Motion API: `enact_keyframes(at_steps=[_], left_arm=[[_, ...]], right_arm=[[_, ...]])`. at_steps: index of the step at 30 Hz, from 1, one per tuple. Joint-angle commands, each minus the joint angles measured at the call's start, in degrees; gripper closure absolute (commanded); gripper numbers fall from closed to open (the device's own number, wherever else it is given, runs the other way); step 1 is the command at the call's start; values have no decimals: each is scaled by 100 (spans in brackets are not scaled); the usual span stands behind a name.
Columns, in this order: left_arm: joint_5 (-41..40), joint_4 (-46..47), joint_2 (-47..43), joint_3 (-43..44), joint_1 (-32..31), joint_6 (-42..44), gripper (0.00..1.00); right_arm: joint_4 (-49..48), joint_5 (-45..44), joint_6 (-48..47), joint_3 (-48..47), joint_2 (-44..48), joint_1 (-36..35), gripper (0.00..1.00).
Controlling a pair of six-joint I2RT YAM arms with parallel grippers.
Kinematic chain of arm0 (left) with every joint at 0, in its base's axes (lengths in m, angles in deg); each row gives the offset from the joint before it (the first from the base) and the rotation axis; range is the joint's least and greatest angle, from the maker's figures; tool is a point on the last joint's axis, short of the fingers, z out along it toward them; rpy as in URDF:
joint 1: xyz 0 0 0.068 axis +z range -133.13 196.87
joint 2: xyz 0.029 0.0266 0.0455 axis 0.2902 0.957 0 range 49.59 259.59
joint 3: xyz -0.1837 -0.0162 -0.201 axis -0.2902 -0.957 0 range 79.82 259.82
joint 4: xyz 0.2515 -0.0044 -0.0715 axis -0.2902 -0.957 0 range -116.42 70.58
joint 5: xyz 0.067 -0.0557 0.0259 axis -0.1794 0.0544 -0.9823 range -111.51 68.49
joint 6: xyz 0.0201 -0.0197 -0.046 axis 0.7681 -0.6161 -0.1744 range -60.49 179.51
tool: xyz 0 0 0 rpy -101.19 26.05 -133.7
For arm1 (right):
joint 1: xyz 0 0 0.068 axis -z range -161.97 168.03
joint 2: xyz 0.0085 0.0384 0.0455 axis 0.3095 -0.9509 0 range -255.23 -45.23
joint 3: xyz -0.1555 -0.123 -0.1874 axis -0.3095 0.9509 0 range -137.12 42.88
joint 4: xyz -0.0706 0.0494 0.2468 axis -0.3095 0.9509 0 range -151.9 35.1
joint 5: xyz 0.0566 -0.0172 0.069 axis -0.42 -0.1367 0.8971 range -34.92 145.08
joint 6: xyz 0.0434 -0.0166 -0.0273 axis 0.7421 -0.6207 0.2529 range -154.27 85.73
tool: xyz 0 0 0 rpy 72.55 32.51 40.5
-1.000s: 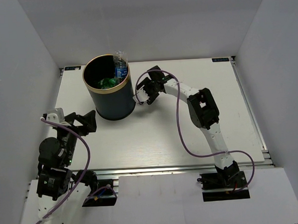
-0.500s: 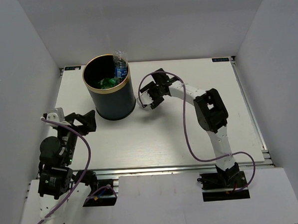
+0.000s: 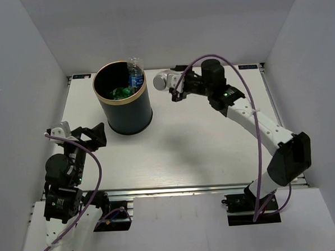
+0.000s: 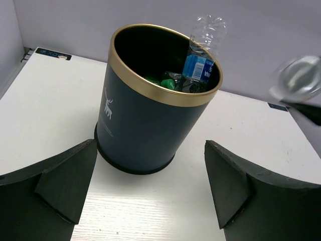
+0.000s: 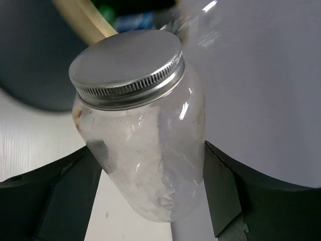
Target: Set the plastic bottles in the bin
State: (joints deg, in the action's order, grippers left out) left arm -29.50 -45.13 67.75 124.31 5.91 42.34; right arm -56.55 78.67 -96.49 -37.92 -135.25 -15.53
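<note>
Top external view shows the white bench point(image 3: 213, 140) with the bin point(image 3: 123, 114) standing at its far left. The right arm point(image 3: 257, 123), low beside the bin a second ago, has swung up and stretched out. It now carries the wide clear bottle point(image 3: 163, 79) in the air just right of the gold rim, not yet over the opening. The drop looks like the next step. The right fingers point(image 5: 67, 198) pinch that bottle by its body, silver lid point(image 5: 125, 60) towards the bin. The left fingers point(image 4: 60, 186) stand spread and empty, facing the bin from the near side, unchanged. A blue-labelled bottle point(image 3: 135, 75) pokes above the rim and a green bottle point(image 3: 118, 93) lies inside. Anything deeper is lost in the black interior, the held bottle's base is cut off at the wrist, and the left wrist view blurs it.
</note>
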Motion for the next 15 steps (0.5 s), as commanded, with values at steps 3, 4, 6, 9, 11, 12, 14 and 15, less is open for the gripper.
enact_keyframes(at_steps=[3, 4, 6, 9, 11, 12, 14, 15], left_arm=[[-255, 84, -172, -81, 41, -85, 3], [-256, 84, -172, -81, 41, -85, 3], [-308, 84, -172, -81, 41, -85, 3], [-309, 84, -224, -81, 41, -85, 3], [-370, 84, -277, -81, 41, -85, 3], [-422, 84, -277, -81, 41, -85, 3], [-484, 84, -338, -81, 41, -85, 3], [-484, 32, -339, -81, 41, -137, 3]], right_arm=[[-1946, 882, 2651, -278, 319, -159, 90], [-2132, 979, 2932, -375, 240, -203, 90], [-2754, 1164, 3862, -655, -58, -282, 90], [-3528, 1383, 4866, -1051, -672, -388, 90], [-3907, 1455, 5490, -1385, -937, -449, 90], [-4101, 1655, 6040, -1821, -1339, -502, 90], [-4287, 1771, 6413, -2158, -1649, -555, 90], [-4313, 1797, 6719, -2325, -1946, -651, 90]])
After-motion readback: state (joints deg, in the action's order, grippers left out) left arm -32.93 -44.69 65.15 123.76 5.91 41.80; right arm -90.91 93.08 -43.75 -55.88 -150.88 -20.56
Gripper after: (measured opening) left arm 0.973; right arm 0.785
